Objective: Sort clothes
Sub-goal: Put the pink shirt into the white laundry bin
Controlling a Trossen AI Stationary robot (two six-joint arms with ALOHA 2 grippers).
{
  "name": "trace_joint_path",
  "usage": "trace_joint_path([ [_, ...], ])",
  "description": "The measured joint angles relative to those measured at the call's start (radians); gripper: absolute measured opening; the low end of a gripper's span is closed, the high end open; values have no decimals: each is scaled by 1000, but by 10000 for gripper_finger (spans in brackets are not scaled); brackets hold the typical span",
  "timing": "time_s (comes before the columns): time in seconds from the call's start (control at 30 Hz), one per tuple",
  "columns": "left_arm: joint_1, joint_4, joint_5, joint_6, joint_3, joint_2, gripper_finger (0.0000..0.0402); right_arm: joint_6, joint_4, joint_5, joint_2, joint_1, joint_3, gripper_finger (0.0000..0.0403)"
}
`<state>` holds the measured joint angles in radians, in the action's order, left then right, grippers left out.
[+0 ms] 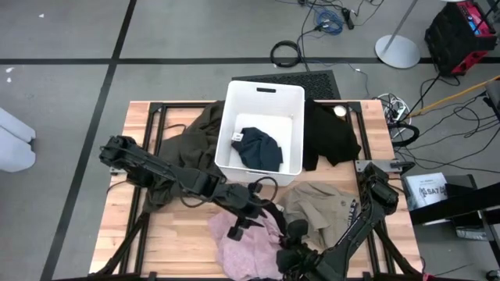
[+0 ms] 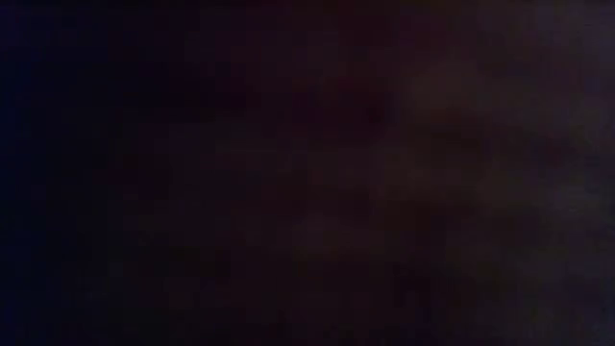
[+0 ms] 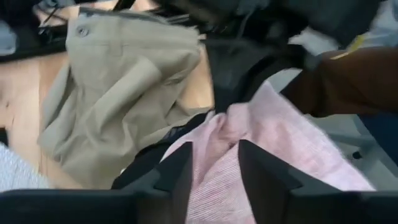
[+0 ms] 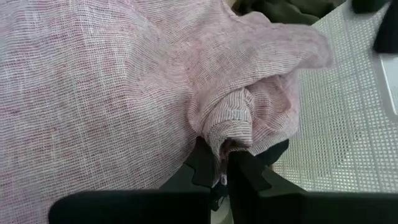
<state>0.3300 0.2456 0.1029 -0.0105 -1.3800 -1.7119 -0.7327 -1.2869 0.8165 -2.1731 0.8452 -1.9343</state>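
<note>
The left arm reaches from the table's left edge diagonally toward the near centre. The left gripper [image 1: 244, 221] hovers over the pink garment's raised fold, its fingers [image 3: 180, 171] parted. The right arm folds from the right edge back toward the near edge. The right gripper [image 4: 222, 169] is clenched on a bunched fold of the pink garment.

The low view is dark and shows nothing. In the high view both arms cover the pink garment's middle, and the picture's lower edge cuts it off.

The pink garment lies crumpled at the near centre, without a clear long axis. A khaki garment [image 1: 320, 204] lies just beside it, to the right. A navy garment [image 1: 260, 148] sits in the white bin [image 1: 266, 95] at the far centre. An olive garment [image 1: 191, 144] spreads left of the bin, long axis running far to near. A black garment [image 1: 332, 134] lies right of the bin.
</note>
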Motion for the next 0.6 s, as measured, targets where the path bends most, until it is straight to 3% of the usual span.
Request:
trace_joint_path([
  [0.3, 38, 5, -32, 0, 0, -51, 259, 16, -6, -4, 0, -21, 0, 10],
  [0.47, 57, 5, -126, 21, 0, -56, 271, 16, -6, -5, 0, -28, 0, 10],
  [0.6, 57, 1, -132, 18, 0, -97, 272, 16, -6, -6, 0, -35, 0, 10],
])
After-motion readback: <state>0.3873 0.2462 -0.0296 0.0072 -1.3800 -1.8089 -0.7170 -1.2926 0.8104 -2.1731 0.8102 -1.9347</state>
